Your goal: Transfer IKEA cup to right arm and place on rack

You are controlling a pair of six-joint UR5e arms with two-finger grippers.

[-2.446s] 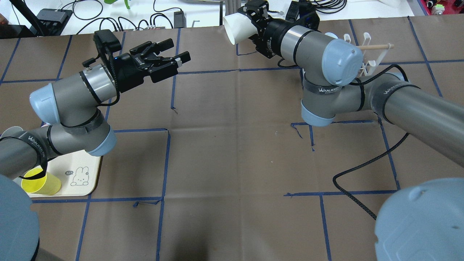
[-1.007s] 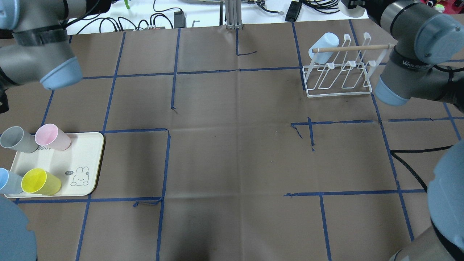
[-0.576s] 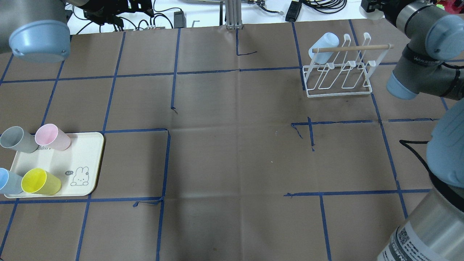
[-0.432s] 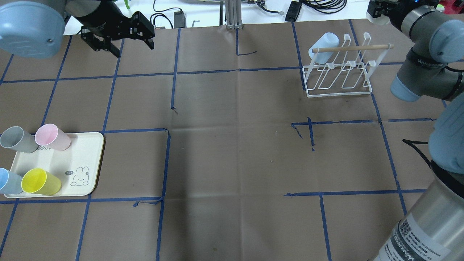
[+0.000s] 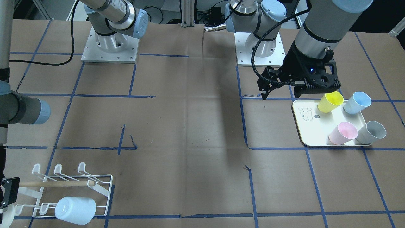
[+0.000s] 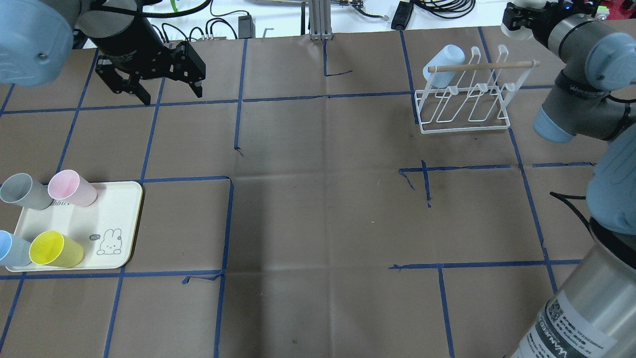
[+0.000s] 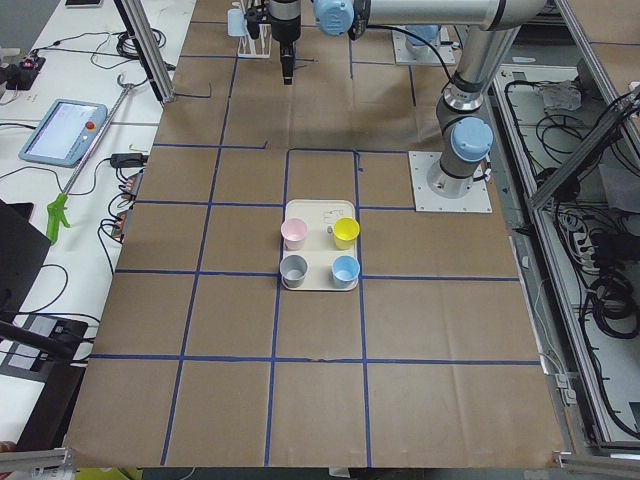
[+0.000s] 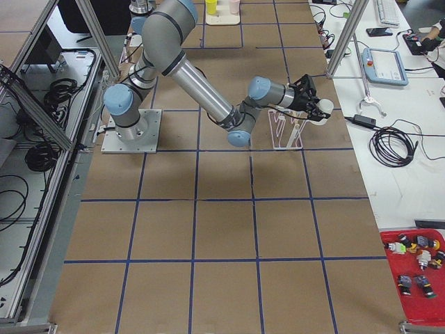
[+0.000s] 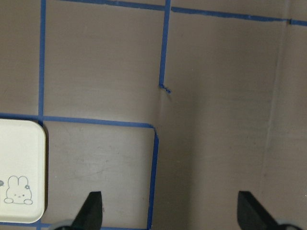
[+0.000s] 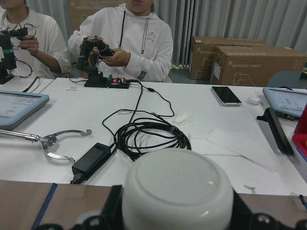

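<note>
The IKEA cup (image 10: 177,191) is white and fills the bottom of the right wrist view, bottom toward the camera. My right gripper (image 6: 521,20) is shut on it at the table's back edge, behind and to the right of the rack (image 6: 464,102). From the right side, the cup (image 8: 322,108) sticks out past the rack's top. A light-blue cup (image 6: 443,64) hangs on the rack's left prong. My left gripper (image 6: 149,92) stands open and empty above the table's back left, its fingertips (image 9: 93,208) pointing down.
A cream tray (image 6: 117,209) at the front left holds a grey cup (image 6: 22,191), a pink cup (image 6: 72,188), a blue cup (image 6: 10,248) and a yellow cup (image 6: 54,248). Cables lie behind the table. Two people sit at the white desk (image 10: 144,96).
My right gripper carried the white cup from the back middle to behind the rack. My left arm moved a little left and turned its open gripper down over the back left.
</note>
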